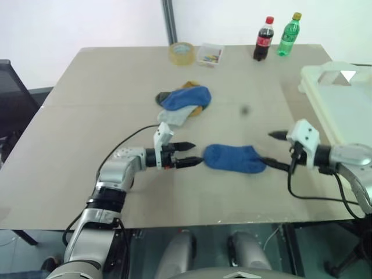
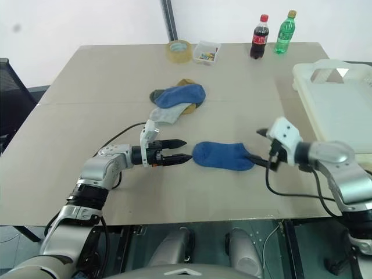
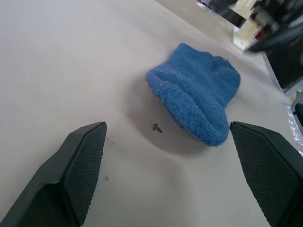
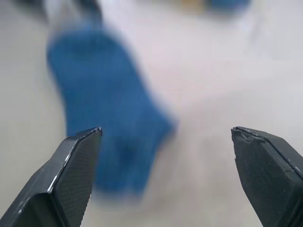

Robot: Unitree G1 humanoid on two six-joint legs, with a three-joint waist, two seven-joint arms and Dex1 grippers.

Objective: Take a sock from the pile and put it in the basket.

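Basket [image 1: 343,99] at 3 o'clock, cut off by pic edge. Pile [image 1: 185,103] mid table, grey sock half hidden under blue. Lone blue sock [image 1: 234,158] flat btwn grippers. Left gripper [image 1: 187,154] at 9, right gripper [image 1: 273,149] at 3, both spread wide, holding nothing.

You have a plain beige table [image 1: 104,104]. At centre frame a solid blue sock [image 1: 234,158] lies on it. Above it, the pile [image 1: 185,103] shows blue on top, mustard yellow behind, light grey at its lower left and a dark bit at its left end. At right frame, the basket [image 1: 340,99] is pale cream. Along the top edge you see yellowish tape [image 1: 181,53], a clear box [image 1: 210,55] of multicoloured bits, a dark cola bottle [image 1: 263,39] with red cap and label, and a green bottle [image 1: 289,35] with yellow cap. Both claws, left claw [image 1: 196,154] and right claw [image 1: 272,150], have black fingers on white-and-silver bodies.
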